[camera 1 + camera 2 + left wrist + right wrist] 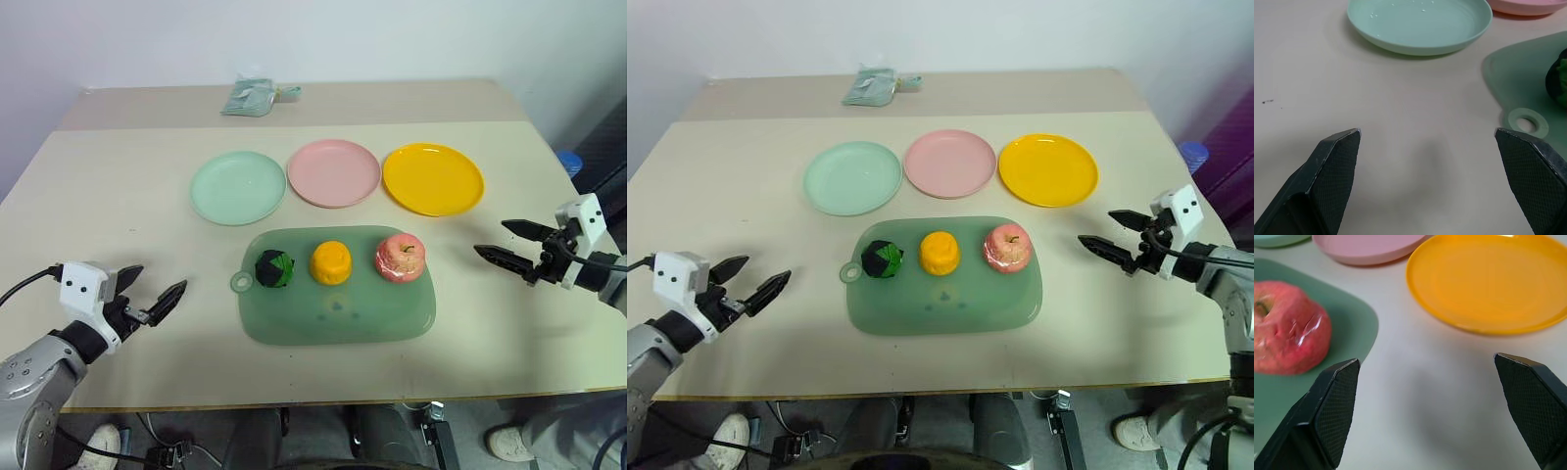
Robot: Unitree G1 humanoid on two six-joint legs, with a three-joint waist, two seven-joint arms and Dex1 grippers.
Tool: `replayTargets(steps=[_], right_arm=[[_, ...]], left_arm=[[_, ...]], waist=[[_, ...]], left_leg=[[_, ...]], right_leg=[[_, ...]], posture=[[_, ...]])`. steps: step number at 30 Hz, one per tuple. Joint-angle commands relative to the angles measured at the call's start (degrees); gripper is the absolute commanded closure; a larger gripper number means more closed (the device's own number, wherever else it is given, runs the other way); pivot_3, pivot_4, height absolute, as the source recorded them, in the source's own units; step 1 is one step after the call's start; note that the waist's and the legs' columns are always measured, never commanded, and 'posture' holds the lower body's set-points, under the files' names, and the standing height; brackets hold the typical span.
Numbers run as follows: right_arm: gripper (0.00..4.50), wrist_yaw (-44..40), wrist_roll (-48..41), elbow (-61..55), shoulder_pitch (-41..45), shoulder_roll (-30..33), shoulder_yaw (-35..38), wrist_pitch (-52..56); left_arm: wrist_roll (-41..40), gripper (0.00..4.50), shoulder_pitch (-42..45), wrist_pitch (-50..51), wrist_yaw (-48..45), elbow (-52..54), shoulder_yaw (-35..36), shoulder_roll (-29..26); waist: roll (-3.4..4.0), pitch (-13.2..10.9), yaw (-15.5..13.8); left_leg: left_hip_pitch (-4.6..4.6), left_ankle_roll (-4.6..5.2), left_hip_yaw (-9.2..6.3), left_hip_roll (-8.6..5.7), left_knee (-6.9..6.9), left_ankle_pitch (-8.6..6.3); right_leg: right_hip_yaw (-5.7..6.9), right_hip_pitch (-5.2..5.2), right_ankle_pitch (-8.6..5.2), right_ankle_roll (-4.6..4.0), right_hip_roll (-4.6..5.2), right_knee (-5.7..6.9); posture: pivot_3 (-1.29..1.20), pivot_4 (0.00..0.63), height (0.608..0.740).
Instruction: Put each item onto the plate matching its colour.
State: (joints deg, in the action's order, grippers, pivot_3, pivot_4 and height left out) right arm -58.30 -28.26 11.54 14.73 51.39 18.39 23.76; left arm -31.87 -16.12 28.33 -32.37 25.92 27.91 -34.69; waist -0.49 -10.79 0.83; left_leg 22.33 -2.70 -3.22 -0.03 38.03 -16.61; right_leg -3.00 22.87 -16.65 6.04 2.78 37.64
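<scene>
Nothing sorted yet. Green ball [274,268], orange lump [331,261], apple [400,257] sit in row on green board [338,323]. Mint plate [238,187], pink plate [333,172], yellow plate [433,178] bare on counter [118,215]. Left end effector [147,294] and right end effector [502,241] released, grasping nothing, well apart from items. All three placements left.

Bare tabletop [118,225] runs along both side edges, flanking the board [338,313]. Three plates [333,172] sit nearly touching, blocking the board's far side.
</scene>
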Motion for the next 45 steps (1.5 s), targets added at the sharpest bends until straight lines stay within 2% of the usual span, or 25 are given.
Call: replayTargets(steps=[1,8,15,20,25,31,35,40,43,45], right_arm=[[0.05,-0.14,0.51,0.06,1.65,-0.33,0.17,-1.7],[0.05,3.86,1.54,-2.41,1.36,-2.03,1.47,-2.55],[0.05,9.78,1.49,-9.75,-2.3,-3.59,3.52,-1.31],[0.05,11.18,-3.57,-17.87,-7.52,-4.92,6.72,3.86],[0.05,10.93,-8.85,-28.5,-13.57,-4.62,8.88,9.25],[0.05,7.93,-16.71,-40.68,-21.02,-2.54,11.98,15.6],[0.05,9.48,-17.61,-44.71,-22.64,-3.1,11.37,15.92],[0.05,11.84,-17.63,-45.79,-22.19,-4.37,10.63,15.39],[0.0,11.12,-19.57,-47.3,-23.68,-3.81,11.33,16.54],[0.0,10.12,-20.32,-48.35,-24.8,-3.0,11.49,16.89]], left_arm=[[-0.17,0.0,0.42,-0.89,0.4,2.09,1.34,-0.06],[-0.48,0.0,3.06,-0.4,1.66,1.35,-0.03,0.67],[-0.45,0.0,12.58,0.52,2.22,-2.35,-3.14,0.36],[-1.83,0.0,21.91,2.26,0.22,-6.59,-7.85,0.32],[-3.71,0.0,30.24,4.86,-10.34,-8.28,-17.3,-1.87],[2.37,0.0,35.06,2.29,-21.94,-10.78,-30.08,-6.17],[11.15,0.0,38.05,-2.64,-25.23,-16.38,-37.64,-8.01],[15.01,0.0,40.8,-2.99,-25.19,-20.61,-40.88,-5.92],[15.85,0.86,40.44,-3.92,-24.75,-21.91,-40.43,-4.49],[15.36,1.8,39.91,-4.5,-24.76,-22.24,-39.01,-3.75]], waist=[[0.0,0.0,-0.01],[0.0,0.0,-0.08],[0.0,0.01,-0.11],[0.01,0.01,-0.22],[0.01,0.01,-0.13],[0.02,0.01,0.01],[0.0,0.0,-0.03],[-0.01,-0.01,-0.15],[-0.01,-0.01,-0.15],[-0.01,-0.01,-0.19]], left_leg=[[0.0,0.0,0.0,0.0,0.0,0.0],[0.0,0.0,-0.01,0.0,0.0,0.0],[0.01,0.0,-0.03,-0.06,0.02,0.0],[0.02,0.0,-0.07,-0.1,0.02,0.0],[0.03,0.0,-0.09,-0.12,0.04,0.0],[0.01,0.0,-0.08,-0.1,0.02,0.0],[-0.01,0.0,-0.08,-0.11,0.04,0.0],[0.02,0.01,-0.1,-0.11,0.05,0.0],[0.04,0.01,-0.11,-0.11,0.05,0.0],[0.03,0.01,-0.13,-0.1,0.05,0.0]], right_leg=[[0.0,0.0,0.0,0.0,0.0,0.0],[0.0,0.0,0.0,0.0,0.0,0.0],[0.01,-0.02,0.01,0.01,-0.02,0.0],[0.03,-0.02,0.01,0.02,-0.05,0.01],[0.04,-0.04,0.01,0.02,-0.07,0.01],[0.02,-0.04,0.0,0.02,-0.15,0.0],[0.02,-0.08,0.0,0.01,-0.17,0.0],[0.03,-0.08,0.0,0.02,-0.15,-0.01],[0.03,-0.07,0.0,0.03,-0.14,-0.02],[0.04,-0.07,0.0,0.03,-0.14,-0.02]], posture=[[0.0,0.15,0.74],[0.0,0.15,0.74],[0.0,0.15,0.74],[0.0,0.15,0.74],[0.0,0.15,0.74],[0.0,0.15,0.74],[0.0,0.15,0.74],[0.0,0.15,0.74],[0.0,0.15,0.74],[0.0,0.15,0.74]])
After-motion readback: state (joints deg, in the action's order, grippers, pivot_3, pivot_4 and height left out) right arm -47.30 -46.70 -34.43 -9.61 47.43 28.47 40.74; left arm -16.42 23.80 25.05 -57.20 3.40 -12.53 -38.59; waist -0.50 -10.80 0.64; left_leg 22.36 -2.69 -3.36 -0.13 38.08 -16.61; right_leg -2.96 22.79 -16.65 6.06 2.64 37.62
